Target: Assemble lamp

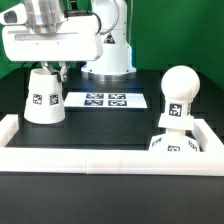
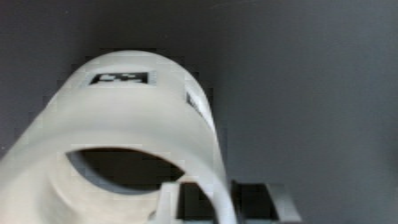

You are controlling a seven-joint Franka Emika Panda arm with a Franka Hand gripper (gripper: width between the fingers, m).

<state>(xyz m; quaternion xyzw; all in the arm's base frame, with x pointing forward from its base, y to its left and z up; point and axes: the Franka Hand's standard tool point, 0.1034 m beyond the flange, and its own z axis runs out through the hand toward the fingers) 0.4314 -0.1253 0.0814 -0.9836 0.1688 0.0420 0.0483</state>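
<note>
The white tapered shade stands upright on the black table at the exterior view's left, a tag on its side. My gripper is at its top rim. In the wrist view the shade fills the picture's left half with its dark top opening near me. My gripper straddles the rim wall, one finger inside and one outside, pads against it. The round-topped bulb stands on the square base at the exterior view's right, apart from the gripper.
The marker board lies flat between the shade and the bulb. A white rail runs along the table's front and up both sides. The robot's white base stands behind the marker board.
</note>
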